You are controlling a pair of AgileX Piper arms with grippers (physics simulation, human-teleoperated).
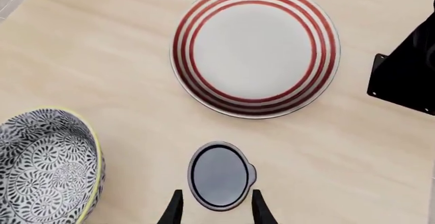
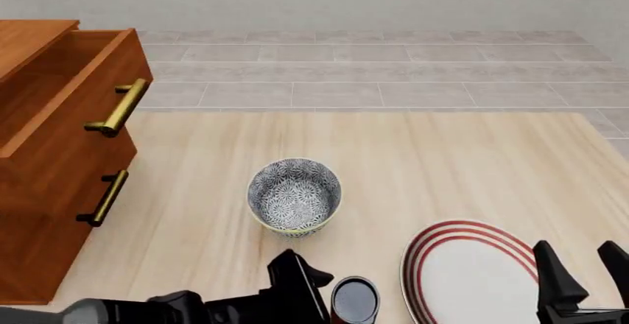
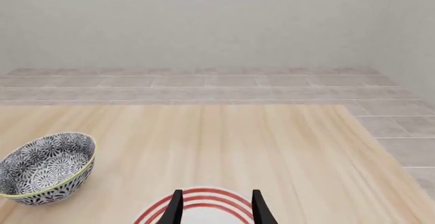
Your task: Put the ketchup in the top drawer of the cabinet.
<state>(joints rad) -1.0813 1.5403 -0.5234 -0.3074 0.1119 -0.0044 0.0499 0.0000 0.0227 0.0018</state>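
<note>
The ketchup (image 1: pixel 219 175) is seen from above, a round grey cap with a dark ring; in the front view the ketchup (image 2: pixel 354 300) stands at the table's near edge. My left gripper (image 1: pixel 217 210) is open, one finger on each side of the cap, not clamping it. The cabinet (image 2: pixel 40 221) stands at the far left. Its top drawer (image 2: pixel 93 92) is pulled out, brass handle (image 2: pixel 118 107) facing right. My right gripper (image 2: pixel 585 269) is open at the near right, over the plate's edge, holding nothing.
A grey patterned bowl (image 2: pixel 293 195) sits mid-table, just beyond the ketchup. A white plate with red rings (image 2: pixel 472 280) lies to the ketchup's right. The lower drawer (image 2: pixel 59 213) is closed. Grey floor tiles lie past the table's far edge.
</note>
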